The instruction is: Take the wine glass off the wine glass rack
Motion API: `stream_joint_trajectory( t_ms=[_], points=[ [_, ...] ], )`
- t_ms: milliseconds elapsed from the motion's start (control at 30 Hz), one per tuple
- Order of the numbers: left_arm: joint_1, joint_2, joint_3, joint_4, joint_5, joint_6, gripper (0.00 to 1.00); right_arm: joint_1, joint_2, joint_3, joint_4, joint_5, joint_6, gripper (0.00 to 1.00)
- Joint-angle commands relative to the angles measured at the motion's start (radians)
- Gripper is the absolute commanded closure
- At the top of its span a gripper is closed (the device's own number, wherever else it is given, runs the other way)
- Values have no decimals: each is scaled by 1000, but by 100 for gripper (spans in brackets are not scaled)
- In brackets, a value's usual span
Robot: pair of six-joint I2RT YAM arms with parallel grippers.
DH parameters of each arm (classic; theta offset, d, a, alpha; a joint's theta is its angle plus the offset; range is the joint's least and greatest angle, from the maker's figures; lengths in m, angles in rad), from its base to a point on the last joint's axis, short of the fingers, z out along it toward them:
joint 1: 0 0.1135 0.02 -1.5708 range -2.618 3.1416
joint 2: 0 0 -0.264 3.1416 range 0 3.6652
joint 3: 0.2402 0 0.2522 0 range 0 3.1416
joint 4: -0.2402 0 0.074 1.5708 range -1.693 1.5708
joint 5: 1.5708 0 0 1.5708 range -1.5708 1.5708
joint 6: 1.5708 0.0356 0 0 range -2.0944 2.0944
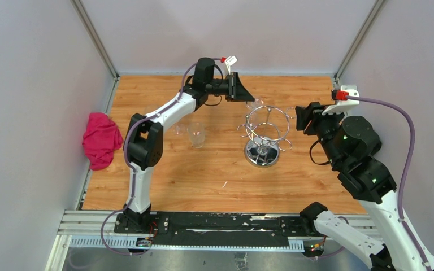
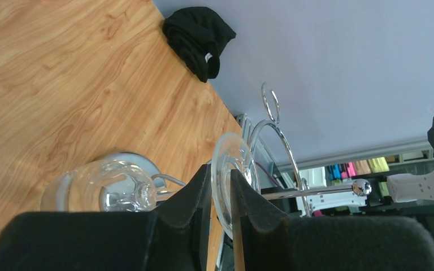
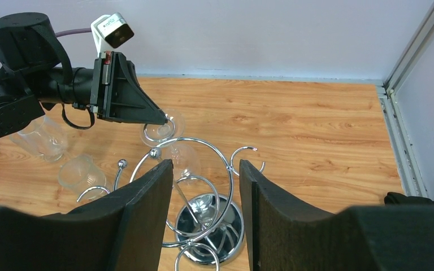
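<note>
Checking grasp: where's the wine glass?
In the top view, the wine glass hangs on the far-left side of the wine glass rack, foot between the left gripper fingers.

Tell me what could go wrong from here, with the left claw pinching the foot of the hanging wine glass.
1. The left claw grips only the thin edge of the wine glass foot, so the smooth glass may slip or pivot.
2. The glass hangs among the curled hooks of the wine glass rack. An off-line pull may snag and tip the rack, which the open right claw is not steadying.
</note>
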Motion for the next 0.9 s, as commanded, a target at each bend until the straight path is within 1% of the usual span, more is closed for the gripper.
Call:
stream_joint_trajectory(
  t_ms=[0, 433, 567, 733, 867],
  points=[
    [-8, 22, 57, 21, 26, -33, 82, 13, -11, -19, 23, 18, 1, 48],
    [-4, 11, 83, 21, 35, -106, 82, 13, -18, -30, 25, 11, 8, 48],
    [15, 12, 77, 20, 42, -114, 81, 13, -21, -35, 26, 6, 7, 48],
    [38, 9, 61, 22, 44, -107, 77, 13, -25, -39, 28, 4, 7, 47],
    [38, 11, 63, 21, 54, -102, 68, 12, -22, -43, 33, -1, 7, 47]
  ],
)
